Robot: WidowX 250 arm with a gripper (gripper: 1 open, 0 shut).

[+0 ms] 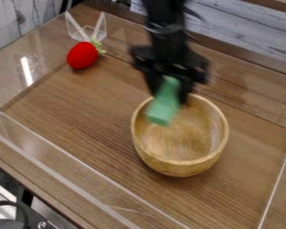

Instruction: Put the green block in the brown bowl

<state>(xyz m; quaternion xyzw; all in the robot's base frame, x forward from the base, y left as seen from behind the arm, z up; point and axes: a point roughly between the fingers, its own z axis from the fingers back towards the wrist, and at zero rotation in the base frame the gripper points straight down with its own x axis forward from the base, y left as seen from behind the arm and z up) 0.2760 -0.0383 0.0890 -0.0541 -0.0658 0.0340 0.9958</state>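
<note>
Above the far-left rim of the brown bowl I see the gripper hanging from the top of the frame, pointing straight down, its dark fingers pinched narrow on the top end of the green block. The block hangs tilted from them, its lower end dipping toward the bowl's opening, above the inner wall on the side nearest the arm; I can't tell whether it touches the wood, as that part of the view is smeared by motion blur.

Counting what I have on the bench: one green block, held in the air; one brown bowl, round, light wood with visible grain and thick walls, standing upright right of centre; one red strawberry-like toy at the upper left, well apart from the bowl, with a pale leafy top sticking up behind it. One arm, one gripper.

The arm comes down as a black column from the top edge, upright over the bowl's far-left side, and the wrist block sits level above the fingers. The bench is dark wood-grain with a clear raised border running round it, and pale planks stand behind it. Inside the bowl I see only bare wood below the block
</note>
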